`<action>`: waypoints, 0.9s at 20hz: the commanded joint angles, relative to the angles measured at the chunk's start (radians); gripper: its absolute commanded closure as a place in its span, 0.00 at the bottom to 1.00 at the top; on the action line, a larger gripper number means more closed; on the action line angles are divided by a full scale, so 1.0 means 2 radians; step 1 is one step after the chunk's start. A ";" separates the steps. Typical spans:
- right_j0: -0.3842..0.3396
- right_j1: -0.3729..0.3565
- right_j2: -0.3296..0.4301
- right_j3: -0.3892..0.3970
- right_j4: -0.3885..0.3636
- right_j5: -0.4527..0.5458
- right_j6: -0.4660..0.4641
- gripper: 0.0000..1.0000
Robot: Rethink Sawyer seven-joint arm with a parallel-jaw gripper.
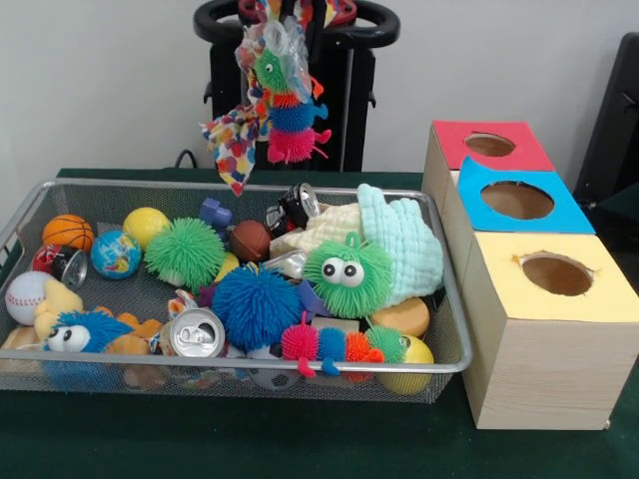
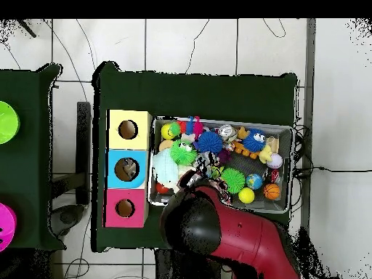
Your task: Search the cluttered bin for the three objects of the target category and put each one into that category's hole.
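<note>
My gripper (image 1: 287, 22) hangs high above the back of the bin (image 1: 120, 188). It is shut on a spiky caterpillar toy (image 1: 285, 105) with green, orange, blue and pink segments. A colourful patterned cloth (image 1: 235, 140) dangles beside the toy. The fingers are hidden behind the toy. The hole (image 1: 517, 200) in the blue-topped box lies to the right of the bin, well apart from the gripper. In the overhead view my red arm (image 2: 218, 229) covers the gripper; the bin (image 2: 285, 129) and the blue hole (image 2: 127, 169) show.
The bin holds a second caterpillar (image 1: 334, 346), a green spiky ball (image 1: 185, 252), a blue one (image 1: 255, 304), a green one with eyes (image 1: 347, 274), a can (image 1: 197, 332), several balls and a mint cloth (image 1: 404, 239). A red-topped box (image 1: 489, 145) and a yellow-topped box (image 1: 556, 272) flank the blue one.
</note>
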 commanded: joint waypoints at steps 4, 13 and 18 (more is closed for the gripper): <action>-0.043 0.071 0.016 0.004 0.032 -0.083 0.085 1.00; -0.085 0.097 0.050 -0.017 0.047 -0.083 0.051 1.00; -0.094 0.118 0.060 -0.016 0.046 -0.092 0.049 1.00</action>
